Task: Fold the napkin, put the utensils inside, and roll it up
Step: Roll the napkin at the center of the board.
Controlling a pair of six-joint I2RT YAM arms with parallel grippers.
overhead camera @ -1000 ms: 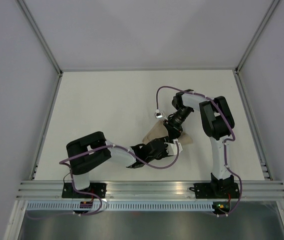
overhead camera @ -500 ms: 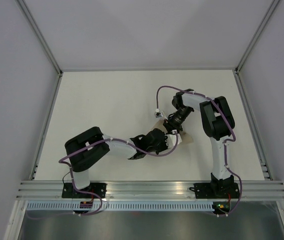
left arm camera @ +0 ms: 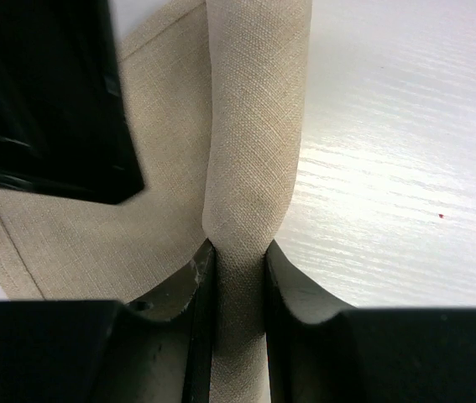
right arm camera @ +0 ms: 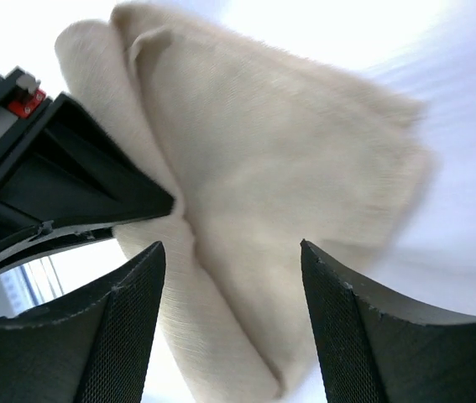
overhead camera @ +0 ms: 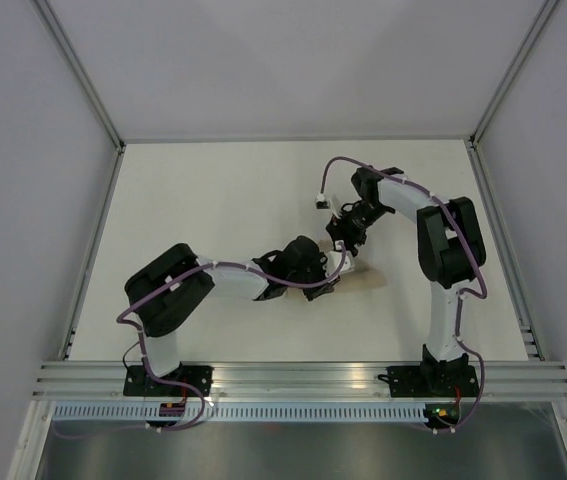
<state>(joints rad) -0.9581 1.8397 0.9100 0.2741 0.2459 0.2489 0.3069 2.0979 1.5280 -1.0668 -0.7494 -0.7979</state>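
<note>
Since the napkin (left arm camera: 254, 126) is bunched up instead of flat, the pinched ridge is what the next move depends on. It lies mid-table, a bit right of centre in the top view, between the two wrists and mostly hidden under them. The ridge's long axis runs straight out from the left gripper (left arm camera: 238, 277), along its reach. Flat cloth spreads left of the ridge, and bare table (left arm camera: 405, 168) lies right of it.

The left gripper is clamped on that ridge, jaws close together with doubled cloth squeezed between them, so the left arm is the nearer one and is already in contact. The right gripper (right arm camera: 233, 277) has its jaws apart with nothing pinched. The napkin lies just beyond its tips, spanning the gap between them; that view is blurred, so I cannot tell whether it touches. In the top view it sits just on the far side of the napkin.

Material: tan-beige woven cloth, visible linen-like weave, matte, no print, hemmed edge at lower left in the left wrist view. It is soft and holds a rounded crease, not a sharp one. The table is white with a faint grain and a slight sheen.

No utensils are in view. My guess is this is the rolling step, with most of the task done. A roll would go across the ridge axis, pulled by the left arm, and the cloth could slip or bunch.
</note>
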